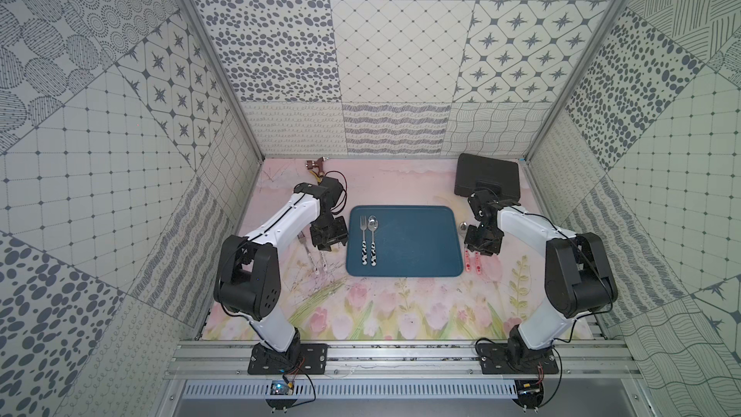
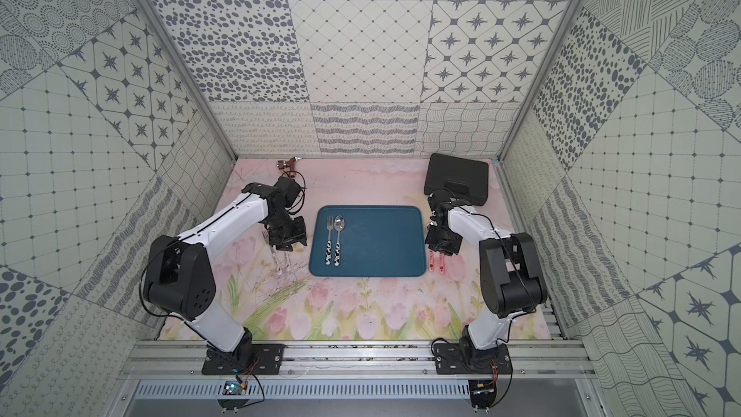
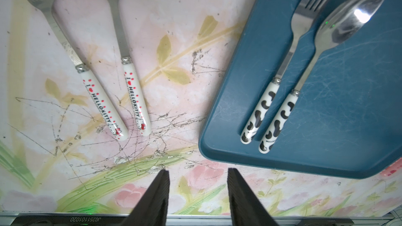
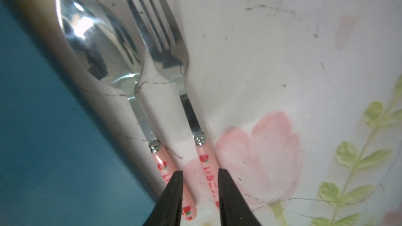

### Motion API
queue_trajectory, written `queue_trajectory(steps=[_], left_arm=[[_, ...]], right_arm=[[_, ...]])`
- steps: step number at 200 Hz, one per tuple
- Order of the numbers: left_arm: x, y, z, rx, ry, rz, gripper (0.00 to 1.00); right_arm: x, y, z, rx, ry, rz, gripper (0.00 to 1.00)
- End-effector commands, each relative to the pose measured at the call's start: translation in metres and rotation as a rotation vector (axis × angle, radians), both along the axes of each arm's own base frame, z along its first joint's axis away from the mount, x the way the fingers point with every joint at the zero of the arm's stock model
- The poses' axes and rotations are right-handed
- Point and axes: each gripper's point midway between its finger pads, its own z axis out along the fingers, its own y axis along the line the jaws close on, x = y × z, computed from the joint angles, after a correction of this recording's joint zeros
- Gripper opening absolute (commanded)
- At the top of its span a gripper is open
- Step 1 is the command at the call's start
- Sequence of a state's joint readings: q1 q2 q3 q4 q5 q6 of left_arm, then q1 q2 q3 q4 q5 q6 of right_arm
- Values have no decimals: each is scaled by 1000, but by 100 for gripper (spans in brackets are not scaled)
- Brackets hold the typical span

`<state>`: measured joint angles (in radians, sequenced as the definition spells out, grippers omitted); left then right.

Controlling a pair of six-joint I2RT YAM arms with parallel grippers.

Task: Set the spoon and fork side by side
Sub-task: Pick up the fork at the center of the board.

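Observation:
Three spoon-and-fork pairs show. A pink strawberry-handled spoon (image 4: 93,40) and fork (image 4: 161,46) lie parallel on the mat, right of the blue tray (image 1: 421,242). My right gripper (image 4: 199,171) hovers open over their handles, one finger above each, with bare mat in the gap. On the tray lie a cow-patterned fork (image 1: 363,234) and spoon (image 1: 373,230), close together. Left of the tray rest a Hello Kitty fork (image 3: 102,105) and a matching handle (image 3: 136,103), its head out of view. My left gripper (image 3: 198,170) is open and empty near them.
A black case (image 1: 487,174) lies at the back right, just behind the right arm. A small brown object (image 1: 314,164) sits at the back left by the wall. Patterned walls enclose three sides and an aluminium rail (image 1: 401,355) runs along the front.

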<state>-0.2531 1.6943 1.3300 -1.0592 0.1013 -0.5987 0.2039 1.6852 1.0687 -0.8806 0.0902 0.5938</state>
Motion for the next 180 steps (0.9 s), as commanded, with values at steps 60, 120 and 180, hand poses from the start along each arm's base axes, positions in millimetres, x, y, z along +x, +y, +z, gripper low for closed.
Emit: queue_trajectory(steps=[60,120,180], left_arm=[[-4,4,5,-5,9,1,48],[-6,3,4,-18,7,6,48],[-5,0,3,-34,2,-1,47]], right_arm=[[-23,2,-29,52,100,26,15],[-23,-2,-26,34,84,24,9],[-9,0,17,44,-45,30,9]])
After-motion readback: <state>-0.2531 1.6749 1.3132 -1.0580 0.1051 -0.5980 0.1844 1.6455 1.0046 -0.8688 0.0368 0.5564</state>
